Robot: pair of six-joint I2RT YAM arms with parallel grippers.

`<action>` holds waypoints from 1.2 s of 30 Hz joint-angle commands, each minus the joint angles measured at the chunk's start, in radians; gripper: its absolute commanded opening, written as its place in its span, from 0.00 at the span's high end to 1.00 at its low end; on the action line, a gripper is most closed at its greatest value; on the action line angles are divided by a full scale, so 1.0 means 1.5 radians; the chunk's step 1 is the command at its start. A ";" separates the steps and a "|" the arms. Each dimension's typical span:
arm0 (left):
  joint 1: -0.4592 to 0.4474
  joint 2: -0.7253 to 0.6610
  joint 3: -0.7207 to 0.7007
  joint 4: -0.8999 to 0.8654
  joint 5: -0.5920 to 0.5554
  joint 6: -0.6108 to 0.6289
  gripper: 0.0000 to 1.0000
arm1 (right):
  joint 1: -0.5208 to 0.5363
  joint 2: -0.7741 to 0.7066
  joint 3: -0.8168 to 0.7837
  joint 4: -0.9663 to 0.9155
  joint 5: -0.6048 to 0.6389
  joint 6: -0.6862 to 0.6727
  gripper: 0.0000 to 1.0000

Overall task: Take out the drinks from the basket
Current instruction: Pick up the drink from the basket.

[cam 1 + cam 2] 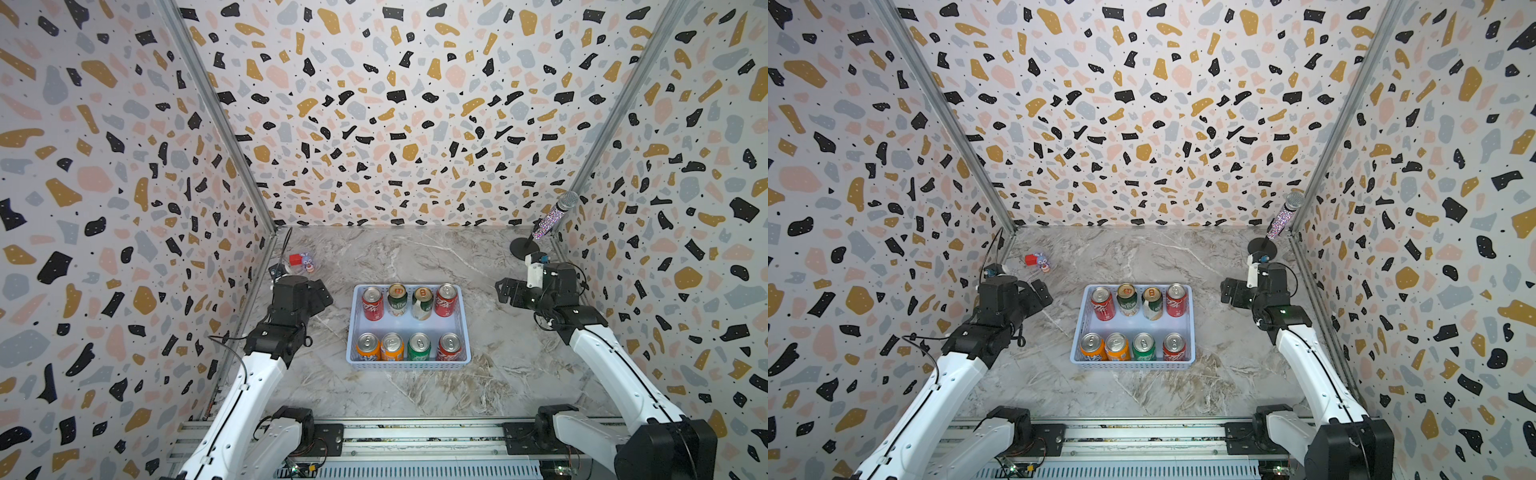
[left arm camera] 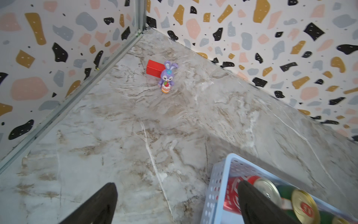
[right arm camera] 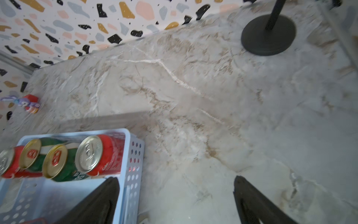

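Note:
A pale blue perforated basket (image 1: 409, 365) (image 1: 1131, 365) sits mid-table with several upright drinks in two rows. The back row runs red can (image 1: 372, 303), two dark green-and-white cans (image 1: 397, 299), then another red can (image 1: 446, 300). In front are two orange cans (image 1: 368, 347), a bright green can (image 1: 419, 347) and a red can (image 1: 449, 347). My left gripper (image 1: 322, 293) (image 2: 176, 184) hovers open just left of the basket's back corner. On the other side my right gripper (image 1: 505, 291) (image 3: 175, 178) is open and empty, clear of the basket's side wall (image 3: 133, 174).
A glittery microphone (image 1: 557, 216) on a black round stand (image 1: 524, 248) occupies the back right corner. A purple bunny toy (image 1: 306, 262) and a red block (image 1: 295, 259) lie at the back left. Patterned walls close in three sides; a metal rail (image 1: 415, 436) runs along the front.

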 commanded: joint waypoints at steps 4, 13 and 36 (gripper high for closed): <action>0.000 0.040 0.072 -0.117 0.247 0.064 0.00 | 0.105 -0.004 0.062 -0.224 -0.037 -0.017 0.08; -0.001 0.023 0.053 -0.141 0.272 0.073 0.03 | 0.224 0.001 0.116 -0.315 0.014 0.001 0.11; -0.001 0.005 -0.017 -0.145 0.330 0.077 0.00 | 0.444 0.158 0.192 -0.316 0.107 0.062 0.10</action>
